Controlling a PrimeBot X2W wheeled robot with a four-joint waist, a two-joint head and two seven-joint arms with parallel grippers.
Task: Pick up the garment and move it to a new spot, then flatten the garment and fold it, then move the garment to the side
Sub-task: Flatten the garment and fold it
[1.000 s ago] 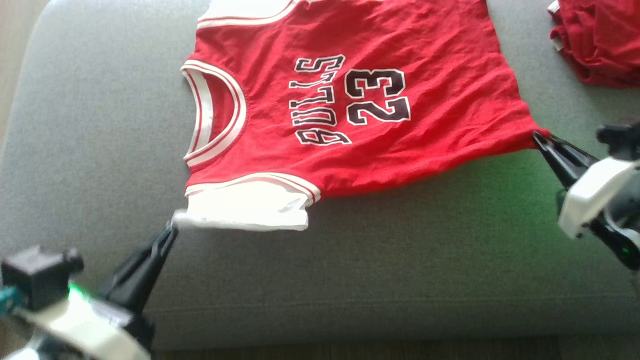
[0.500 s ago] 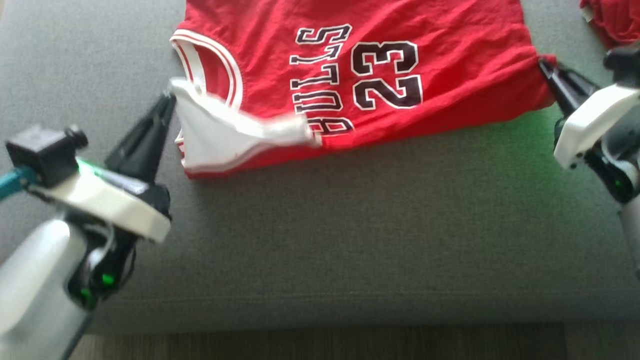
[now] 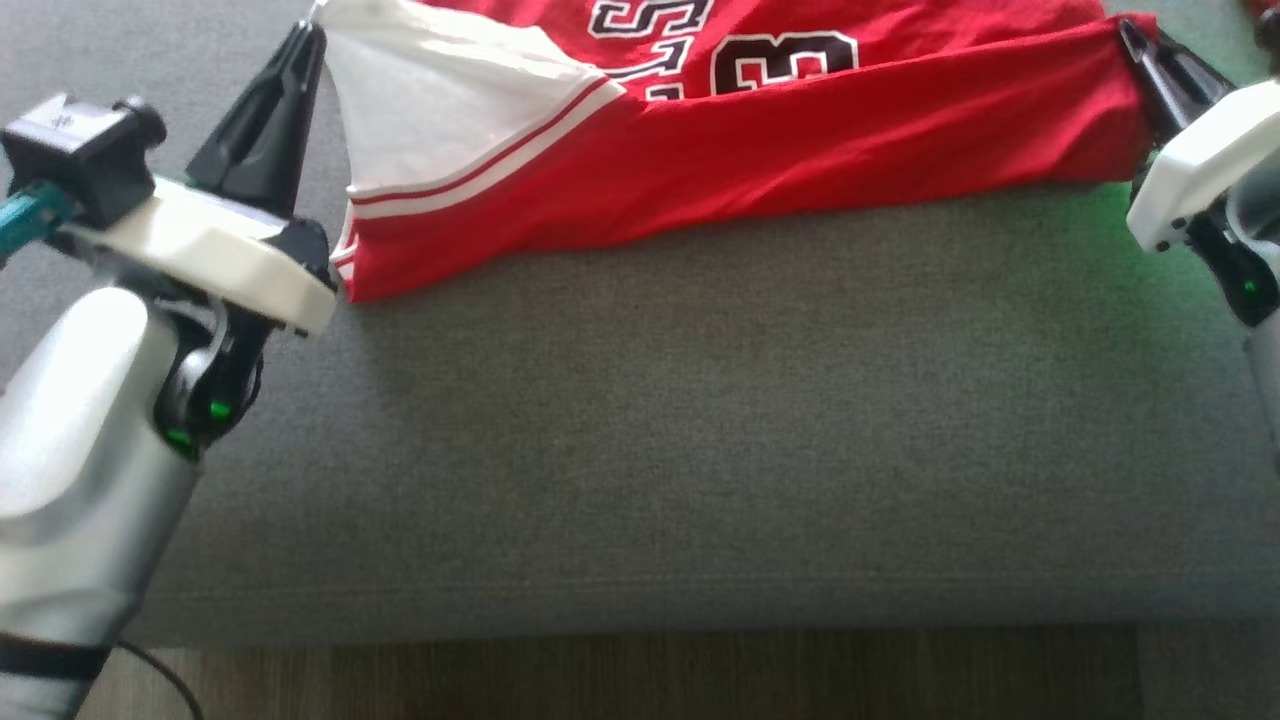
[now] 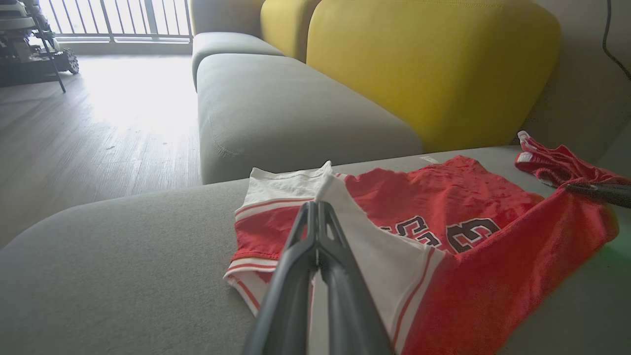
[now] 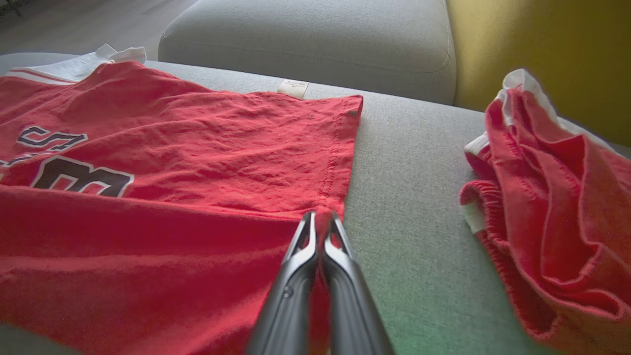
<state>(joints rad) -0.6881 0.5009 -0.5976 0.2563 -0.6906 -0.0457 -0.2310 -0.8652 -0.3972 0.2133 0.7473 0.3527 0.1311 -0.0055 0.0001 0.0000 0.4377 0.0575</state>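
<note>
**Both pincers clamped on the jersey's near edge, mid-fold**

My left pincer (image 3: 310,35), upper left of the head view, is pressed together on the corner of the white sleeve (image 3: 430,110). In its wrist view the 2 dark fingers meet at the tip with white cloth nipped between them. My right pincer (image 3: 1132,35), upper right, is squeezed onto the red hem corner, and the fabric bunches right at the tips.

I'm holding 2 corners of the same long edge so it travels as 1 straight line. I read this as the fold step. The raised flap lies doubled over the jersey (image 3: 800,150), hiding the lower part of the printed numerals.

The jersey runs along the top of the head view on the grey cushion (image 3: 700,400), fairly taut between my grips. The cloth is a thin, soft knit, crinkled all over, and I'd say limp enough to sag if I slacken. The sleeve has red piping on white.

The cushion is a coarse weave, grippy by my guess, so the under layer should hold.

A second red garment (image 5: 552,197) lies crumpled at the right of the right wrist view, apart from the hem. A yellow backrest (image 4: 434,64) rises smooth and rounded, upper right in the left wrist view.
</note>
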